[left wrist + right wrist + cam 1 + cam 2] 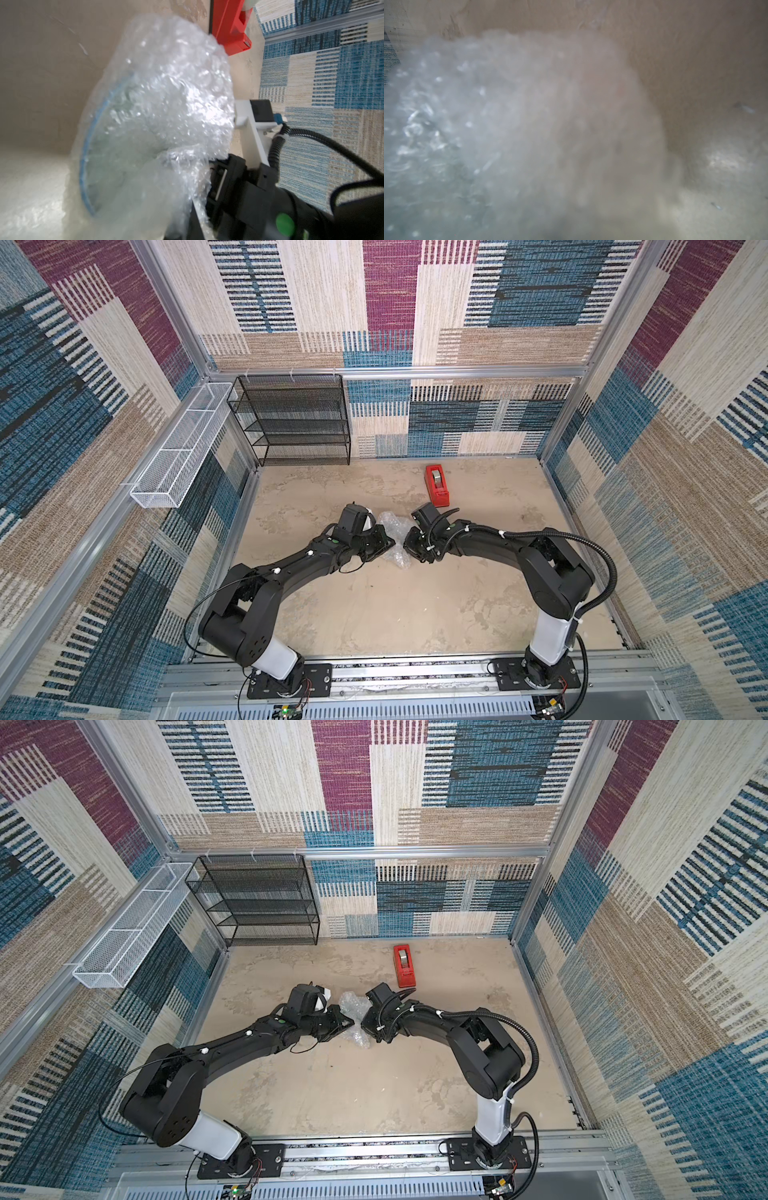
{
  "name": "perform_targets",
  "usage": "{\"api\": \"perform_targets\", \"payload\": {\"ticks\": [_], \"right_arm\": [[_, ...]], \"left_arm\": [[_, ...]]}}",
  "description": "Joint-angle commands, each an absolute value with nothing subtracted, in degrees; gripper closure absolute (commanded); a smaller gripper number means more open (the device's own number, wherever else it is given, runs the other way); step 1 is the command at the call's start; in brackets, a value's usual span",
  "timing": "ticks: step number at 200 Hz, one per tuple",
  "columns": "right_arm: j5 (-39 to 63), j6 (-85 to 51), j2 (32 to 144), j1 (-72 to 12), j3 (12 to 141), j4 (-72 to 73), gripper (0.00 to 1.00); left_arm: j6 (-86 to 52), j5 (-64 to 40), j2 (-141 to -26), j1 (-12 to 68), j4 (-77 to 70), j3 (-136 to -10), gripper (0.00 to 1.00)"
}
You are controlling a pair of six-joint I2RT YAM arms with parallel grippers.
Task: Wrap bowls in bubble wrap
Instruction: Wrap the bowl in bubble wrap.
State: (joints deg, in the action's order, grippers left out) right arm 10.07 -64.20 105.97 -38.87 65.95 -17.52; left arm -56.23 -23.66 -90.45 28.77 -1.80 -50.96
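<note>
Both top views: the bubble wrap point(392, 537) is a crumpled bundle on the desk point(395, 614), sitting between the 2 tools. The left tool point(388, 546) meets the bundle from 1 side and the right tool point(408, 549) from the opposite side. Their tips face each other, close, with plastic between them. From above the bowl is hidden under the wrap and the tool bodies.

The left wrist view shows what the top views cannot. The bowl point(116, 158) is inside the bundle, seen through the plastic as a thin blue-looking rim line curving round a pale greenish inside. The pattern is too blurred to read and its tilt cannot be judged. The wrap covers the whole side facing this camera. The same view catches the right tool's black body pushed against the far side of the bundle, its fingers buried in plastic.

The right wrist view gives only blurred wrap close to the lens and desk surface behind it.

Left tool: jaws pressed together. I cannot tell whether a fold of wrap is caught in them. Right tool: spread or pinching, cannot tell, since its tips are hidden in every view.

A red tape dispenser point(437, 485) lies on the desk just beyond the right tool, apart from the bundle. The left wrist view shows it behind the wrap. A black mesh shelf point(291, 418) and a white wire basket point(178, 448) sit well beyond the left tool, against the walls.
</note>
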Motion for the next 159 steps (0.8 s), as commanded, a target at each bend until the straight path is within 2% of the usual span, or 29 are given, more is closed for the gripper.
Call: {"api": "perform_targets", "payload": {"ticks": [1,67,159], "right_arm": [[10.33,-63.77,105.54,-39.02,65.82,-18.98,0.84],[10.63,-62.29,105.47,-39.11,67.21,-19.86,0.84],[9.18,-60.69,106.08,-39.11,70.19,-21.53,0.72]], "left_arm": [[-56.02,-22.89,-92.89,28.39,-3.27,-53.69,1.0],[-54.28,-21.96,-98.14,28.26,-0.32,-60.27,1.0],[-52.12,-20.76,-105.34,28.3,3.38,-66.17,1.0]]}}
